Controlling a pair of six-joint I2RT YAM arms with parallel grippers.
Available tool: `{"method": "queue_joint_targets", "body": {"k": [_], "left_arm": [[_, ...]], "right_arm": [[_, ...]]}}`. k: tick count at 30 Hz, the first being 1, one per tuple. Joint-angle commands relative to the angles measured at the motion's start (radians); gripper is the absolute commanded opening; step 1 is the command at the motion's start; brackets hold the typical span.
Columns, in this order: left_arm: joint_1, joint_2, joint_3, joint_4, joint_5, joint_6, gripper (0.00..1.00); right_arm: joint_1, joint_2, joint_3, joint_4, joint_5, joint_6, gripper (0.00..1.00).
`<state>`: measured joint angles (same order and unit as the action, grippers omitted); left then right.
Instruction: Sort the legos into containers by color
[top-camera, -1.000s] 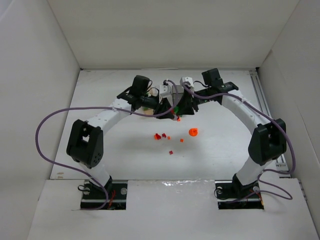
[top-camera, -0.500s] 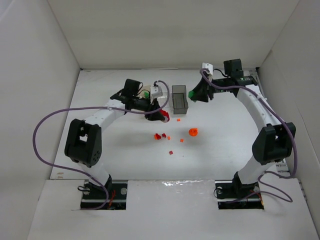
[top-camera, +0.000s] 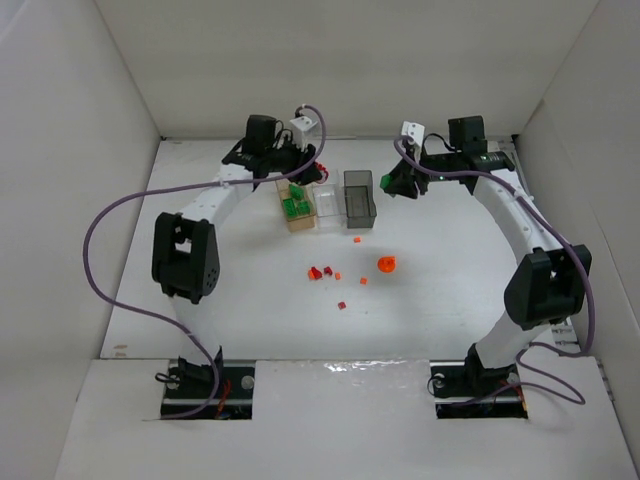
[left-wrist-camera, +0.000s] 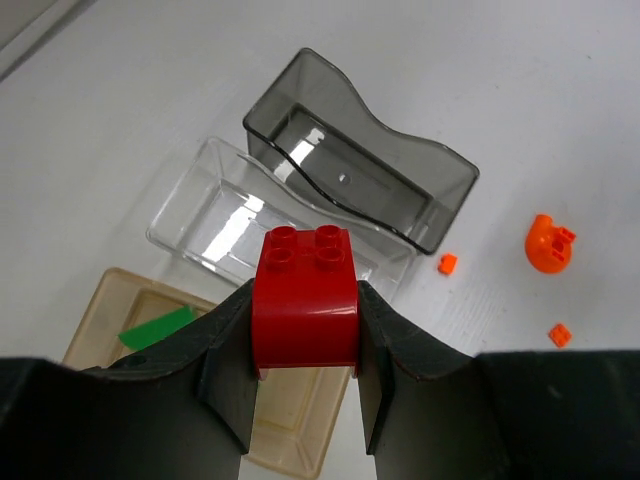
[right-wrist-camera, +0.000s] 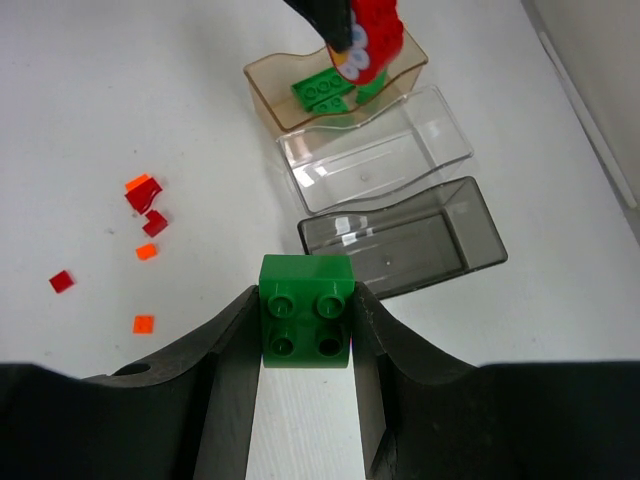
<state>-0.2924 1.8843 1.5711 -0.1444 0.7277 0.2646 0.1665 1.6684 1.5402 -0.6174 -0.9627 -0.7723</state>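
Three bins stand side by side: tan-orange (top-camera: 296, 212), clear (top-camera: 326, 205) and smoky grey (top-camera: 358, 197). My left gripper (top-camera: 314, 176) is shut on a red brick (left-wrist-camera: 305, 298) and holds it above the far end of the clear bin (left-wrist-camera: 200, 222) and tan bin (left-wrist-camera: 105, 325). The tan bin holds green bricks (right-wrist-camera: 325, 90). My right gripper (top-camera: 390, 184) is shut on a green brick (right-wrist-camera: 306, 310), held above the table just right of the grey bin (right-wrist-camera: 420, 245). The left gripper's red brick also shows in the right wrist view (right-wrist-camera: 372, 35).
Loose pieces lie on the table in front of the bins: a round orange piece (top-camera: 386, 264), a red cluster (top-camera: 318, 271), a small red piece (top-camera: 342, 305) and small orange bits (top-camera: 357, 239). White walls enclose the table on three sides.
Both grippers have drawn apart. The left arm swung over to the far end of the clear bin and tan bin with the red brick. The right gripper pulled right with the green brick, then stayed.
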Motion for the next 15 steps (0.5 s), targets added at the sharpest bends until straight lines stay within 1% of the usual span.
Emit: {"method": "queue_joint_targets", "body": {"k": [1,3,5,8,12,15], "left_arm": [[-0.037,0.071,0.116,-0.03,-0.112,-0.082,0.0],[-0.047,0.126,0.188,-0.046,-0.16,-0.114,0.0],[-0.056,0.159,0.231,-0.069,-0.188,-0.114,0.0],[-0.065,0.216,0.299,-0.116,-0.289,-0.133,0.0],[-0.074,0.225,0.31,-0.126,-0.369,-0.142,0.0],[-0.074,0.234,0.31,-0.126,-0.379,-0.133,0.0]], "right_arm": [[0.007,-0.032,0.028,0.061,0.016,0.022,0.0],[0.007,-0.032,0.028,0.061,0.025,0.022,0.0],[0.007,-0.042,0.018,0.061,0.035,0.022,0.0],[0.007,-0.052,0.018,0.061,0.045,0.013,0.0],[0.007,-0.052,0.018,0.051,0.045,0.004,0.0],[0.007,-0.052,0.018,0.051,0.045,0.004,0.0]]}}
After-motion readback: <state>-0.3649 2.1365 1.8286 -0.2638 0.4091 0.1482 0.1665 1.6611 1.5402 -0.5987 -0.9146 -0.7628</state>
